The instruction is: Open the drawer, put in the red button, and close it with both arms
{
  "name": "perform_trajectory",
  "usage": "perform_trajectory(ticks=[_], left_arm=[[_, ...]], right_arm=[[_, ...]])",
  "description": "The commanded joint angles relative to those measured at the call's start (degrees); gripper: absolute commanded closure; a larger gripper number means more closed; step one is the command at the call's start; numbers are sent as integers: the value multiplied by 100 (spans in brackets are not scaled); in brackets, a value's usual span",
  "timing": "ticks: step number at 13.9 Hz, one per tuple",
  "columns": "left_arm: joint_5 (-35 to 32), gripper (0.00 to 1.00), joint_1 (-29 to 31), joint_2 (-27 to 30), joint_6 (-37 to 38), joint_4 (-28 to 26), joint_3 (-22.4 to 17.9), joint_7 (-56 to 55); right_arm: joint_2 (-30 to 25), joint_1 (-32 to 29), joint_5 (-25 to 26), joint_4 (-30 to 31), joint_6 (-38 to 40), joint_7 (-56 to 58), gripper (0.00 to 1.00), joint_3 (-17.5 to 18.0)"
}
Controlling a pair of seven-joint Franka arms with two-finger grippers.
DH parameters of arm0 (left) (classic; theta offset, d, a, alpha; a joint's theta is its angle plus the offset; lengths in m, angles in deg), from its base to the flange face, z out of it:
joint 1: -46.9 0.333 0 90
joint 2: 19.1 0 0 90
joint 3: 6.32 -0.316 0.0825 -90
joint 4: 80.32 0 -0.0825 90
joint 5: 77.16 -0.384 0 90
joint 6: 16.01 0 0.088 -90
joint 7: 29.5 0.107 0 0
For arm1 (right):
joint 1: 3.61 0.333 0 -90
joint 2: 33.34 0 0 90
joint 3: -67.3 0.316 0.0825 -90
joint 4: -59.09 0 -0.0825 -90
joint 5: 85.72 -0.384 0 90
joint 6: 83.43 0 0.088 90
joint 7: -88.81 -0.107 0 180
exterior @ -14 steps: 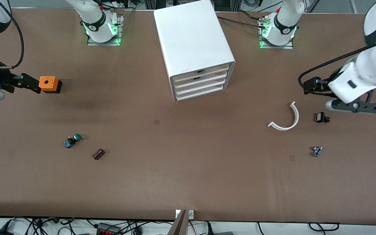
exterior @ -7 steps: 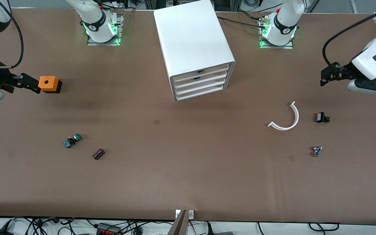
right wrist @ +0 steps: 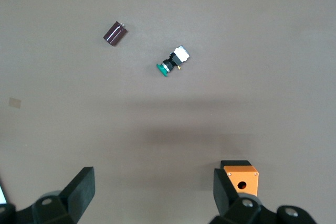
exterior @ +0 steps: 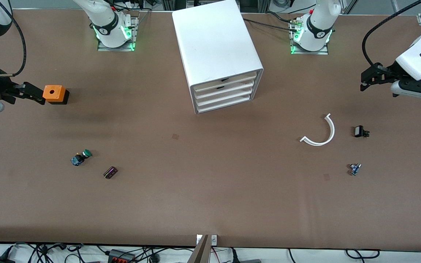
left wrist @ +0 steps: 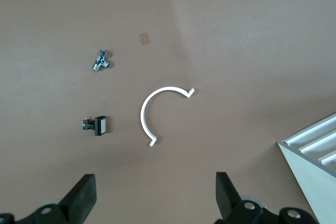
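Both arms raised, jaws spread

Left gripper [exterior: 367,78] hangs at its own table end; right gripper [exterior: 31,93] hangs at the other, both empty.

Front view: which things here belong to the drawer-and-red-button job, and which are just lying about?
Job:
- cabinet, its four drawers all shut
- left gripper, open, over the left arm's end of the table
- right gripper, open, beside the orange box
- no red button shows

Lying about:
- orange box
- green-capped switch
- dark block
- white curved piece
- black part
- small blue part
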Motion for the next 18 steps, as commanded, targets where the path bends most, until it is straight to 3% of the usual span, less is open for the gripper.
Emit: perform_trajectory(ticks=[1,10,14,18], left_arm=[[16,0,-21,-28,116,141,-42,144],[16,0,-30,-125,169,238,-15,100],[16,0,-30,-406,599,676,-24,83],[51,0,-21,-441,626,695,-41,91]], right_arm=[[-109,-98,37,69,3,-49,0,98],[-74,-98,37,60,-6,-49,0,98],[-56,-98,28,33,-14,-49,0,98],[-30,-107,28,25,-14,-49,0,98]])
